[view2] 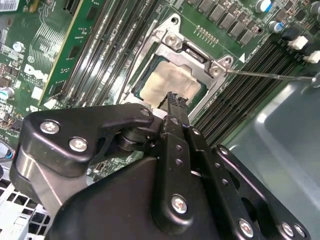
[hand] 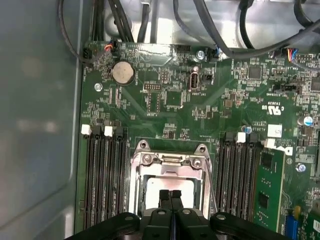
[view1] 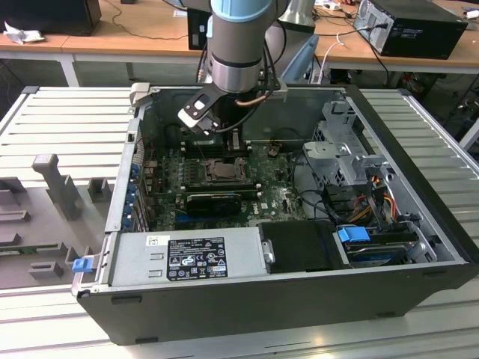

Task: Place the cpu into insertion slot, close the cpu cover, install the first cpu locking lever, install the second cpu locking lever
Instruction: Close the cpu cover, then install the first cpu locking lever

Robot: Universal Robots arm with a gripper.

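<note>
The cpu [view2: 165, 82] lies flat in the insertion slot [view1: 223, 170] on the green board, its pale beige face showing through the cut-out of the silvery cpu cover [view2: 196, 54], which lies down over it. In the first wrist view the cpu [hand: 155, 189] sits inside the cover frame [hand: 170, 160]. My gripper [hand: 170, 195] hangs just above the cpu's face, fingers pressed together with nothing between them; its tips [view2: 175, 98] are over the chip's near edge. A thin metal locking lever [view2: 270, 76] sticks out sideways from the socket corner, and a lever rod [hand: 212, 186] runs along the socket's side.
Black memory slots [hand: 102, 175] flank the socket on both sides. A long black expansion card [view1: 213, 200] lies in front of it, then the power supply [view1: 187, 258]. A drive cage [view1: 337, 153] and cables fill the exterior view's right. The case wall [hand: 35, 125] is close.
</note>
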